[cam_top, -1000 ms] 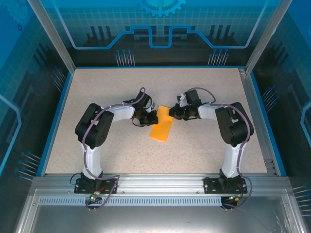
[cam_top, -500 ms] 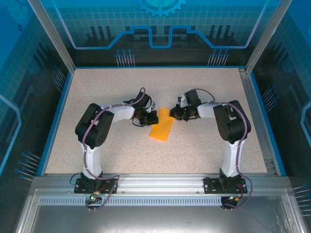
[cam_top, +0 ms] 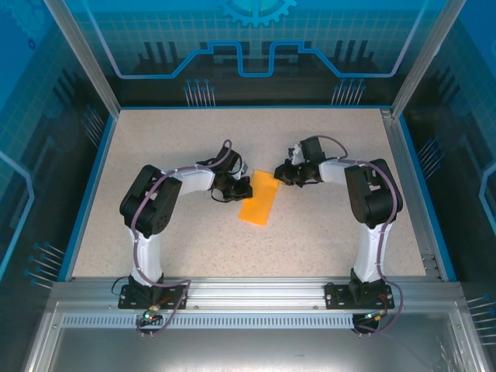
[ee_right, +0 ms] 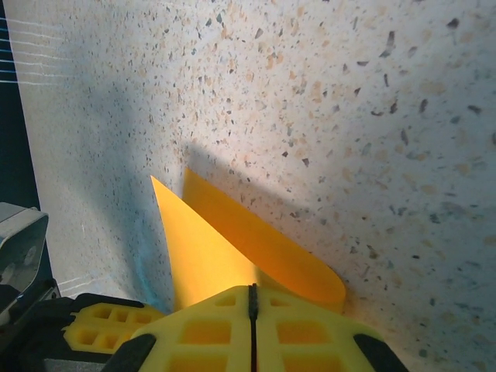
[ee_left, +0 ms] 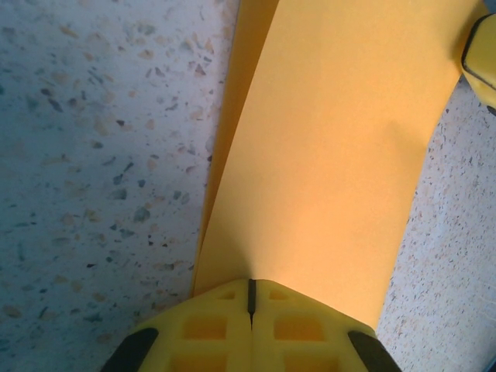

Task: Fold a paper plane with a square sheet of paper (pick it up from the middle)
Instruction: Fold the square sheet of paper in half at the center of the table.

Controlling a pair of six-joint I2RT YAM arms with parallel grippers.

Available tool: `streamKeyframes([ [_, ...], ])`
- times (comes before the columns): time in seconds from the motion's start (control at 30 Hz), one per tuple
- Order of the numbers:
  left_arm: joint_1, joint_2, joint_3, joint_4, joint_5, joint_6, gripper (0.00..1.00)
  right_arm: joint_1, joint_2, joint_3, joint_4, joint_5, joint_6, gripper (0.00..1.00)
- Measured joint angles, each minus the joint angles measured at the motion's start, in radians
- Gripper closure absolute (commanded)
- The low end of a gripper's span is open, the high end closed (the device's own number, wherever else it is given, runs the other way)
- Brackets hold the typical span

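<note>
The orange-yellow sheet of paper [cam_top: 260, 201] lies mid-table as a folded, elongated strip, its far end lifted between the two grippers. My left gripper [cam_top: 246, 187] is shut on its left edge; the paper [ee_left: 333, 155] runs out from the closed tips [ee_left: 251, 288], with a second layer showing along its left side. From the right, my right gripper [cam_top: 280, 175] is shut on the far corner. There the paper [ee_right: 205, 248] curls up from the closed tips [ee_right: 252, 293] in two pointed layers.
The speckled tabletop [cam_top: 170, 240] has a blue rim and metal frame posts around it. The left gripper's yellow fingers [ee_right: 101, 325] show at the lower left of the right wrist view. The right gripper's finger [ee_left: 482, 54] sits at the paper's far edge.
My right gripper has shifted a little up and to the right, drawing the paper's far corner with it. The left gripper has stayed put.
</note>
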Motion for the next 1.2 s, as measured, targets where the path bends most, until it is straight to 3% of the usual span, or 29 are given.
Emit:
streamKeyframes([
  [0.43, 0.0, 0.0, -0.003, 0.01, 0.004, 0.0, 1.0, -0.003, 0.037, 0.1, -0.165, 0.019, 0.011, 0.92],
  [1.2, 0.0, 0.0, -0.006, 0.015, 0.012, 0.0, 1.0, -0.031, 0.072, 0.082, -0.107, -0.016, 0.053, 0.92],
])
